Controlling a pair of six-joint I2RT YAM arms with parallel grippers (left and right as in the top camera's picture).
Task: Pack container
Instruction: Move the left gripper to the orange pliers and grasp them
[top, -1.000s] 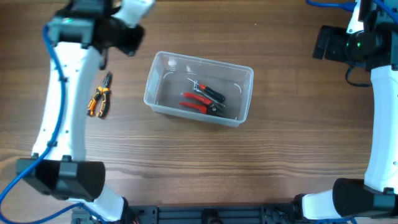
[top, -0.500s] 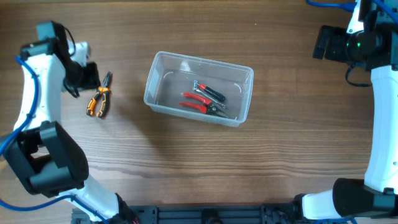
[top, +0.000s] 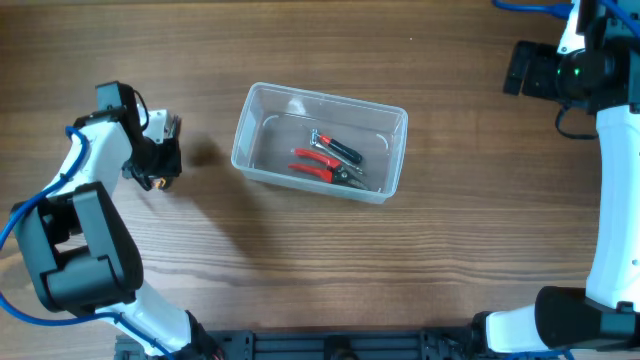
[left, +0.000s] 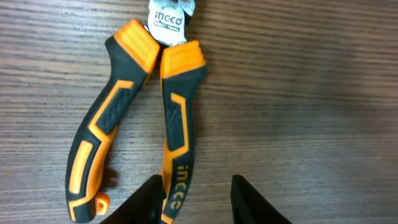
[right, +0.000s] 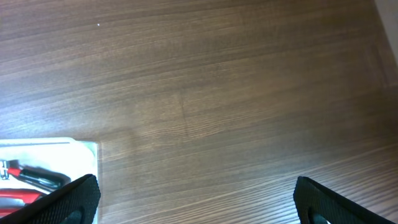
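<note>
The container (top: 243, 160), a clear plastic tub, stands at the middle of the table and holds red-handled pliers (top: 313, 168) and a black-handled tool (top: 340, 150). Orange-and-black pliers (left: 177, 106) lie flat on the wood left of the tub; in the overhead view only a little of them shows past the arm. My left gripper (top: 158, 160) is low over their handles, open, with its left finger beside the right handle (left: 196, 186). My right gripper (right: 199, 196) is wide open and empty at the far right (top: 520, 68). The tub's corner (right: 92, 149) shows in the right wrist view.
Bare wooden tabletop (top: 320, 270) lies all round the tub. The arm bases stand at the front left (top: 90, 280) and front right (top: 580, 310) edges.
My left arm has swung from the back of the table down to the left and come low over the orange pliers. The right arm and the tub have not moved.
</note>
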